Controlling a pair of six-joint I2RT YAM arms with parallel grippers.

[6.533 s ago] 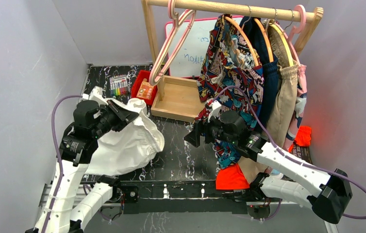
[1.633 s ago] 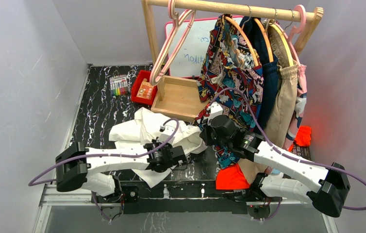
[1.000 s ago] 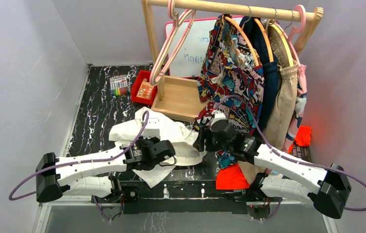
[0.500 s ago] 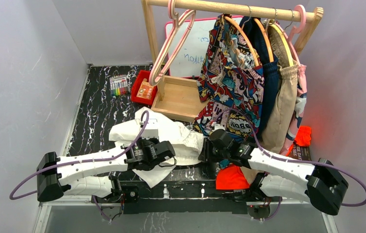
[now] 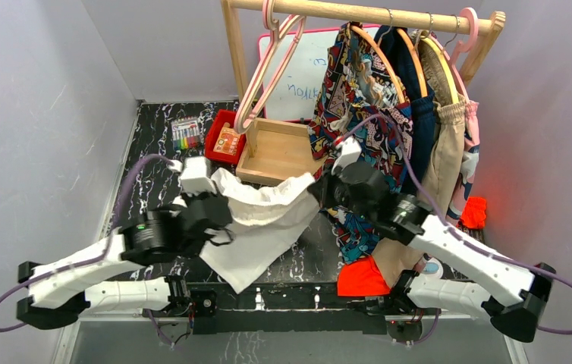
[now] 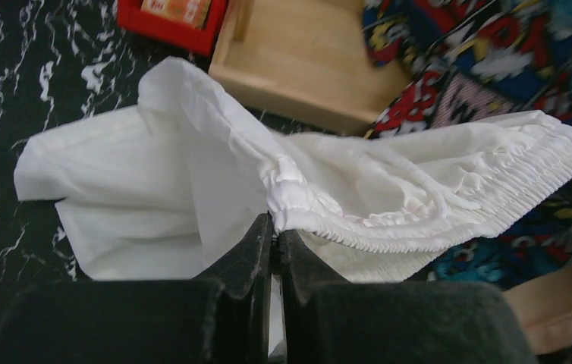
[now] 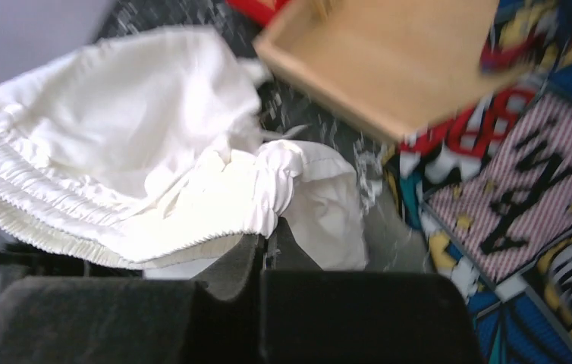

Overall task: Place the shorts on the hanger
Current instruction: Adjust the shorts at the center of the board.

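Black marble table | left tool pinching shorts waistband | right tool pinching same waistband

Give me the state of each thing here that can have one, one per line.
left gripper: shut on the shorts' waistband.
right gripper: shut on the waistband's other end.
shorts: waistband stretched between both grippers, legs drooping below; not on the hanger.
hanger: hanging from the rail, bare.
comic-print garment: hanging from the rail.
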